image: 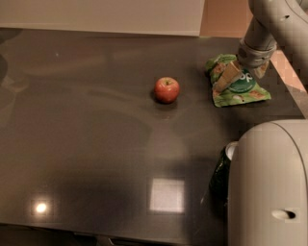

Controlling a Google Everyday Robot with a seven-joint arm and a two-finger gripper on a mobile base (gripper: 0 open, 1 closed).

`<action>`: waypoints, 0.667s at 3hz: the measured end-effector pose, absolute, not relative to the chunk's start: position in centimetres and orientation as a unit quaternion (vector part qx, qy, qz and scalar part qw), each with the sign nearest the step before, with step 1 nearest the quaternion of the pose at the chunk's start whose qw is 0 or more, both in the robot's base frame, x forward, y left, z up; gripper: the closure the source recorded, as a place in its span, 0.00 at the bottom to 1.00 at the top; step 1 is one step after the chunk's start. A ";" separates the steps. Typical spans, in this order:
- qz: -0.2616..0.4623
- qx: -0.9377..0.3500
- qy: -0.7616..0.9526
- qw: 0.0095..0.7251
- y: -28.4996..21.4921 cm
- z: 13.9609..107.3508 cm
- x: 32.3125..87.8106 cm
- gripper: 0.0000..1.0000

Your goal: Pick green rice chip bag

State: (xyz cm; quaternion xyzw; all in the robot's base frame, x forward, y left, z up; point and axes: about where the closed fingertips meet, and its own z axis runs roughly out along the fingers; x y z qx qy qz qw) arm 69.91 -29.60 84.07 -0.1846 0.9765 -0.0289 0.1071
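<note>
Kitchen-like room, dark shiny countertop (96, 144), white wall (96, 14) along the top, apple (166, 90), drink can (221, 175), gripper (243, 76) upper right at green rice chip bag (239, 95).
</note>
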 end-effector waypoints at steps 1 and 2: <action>-0.010 -0.192 0.975 0.109 -29.0 84.4 69.9 0.41; 0.011 -0.205 0.972 0.116 -27.9 85.6 69.7 0.65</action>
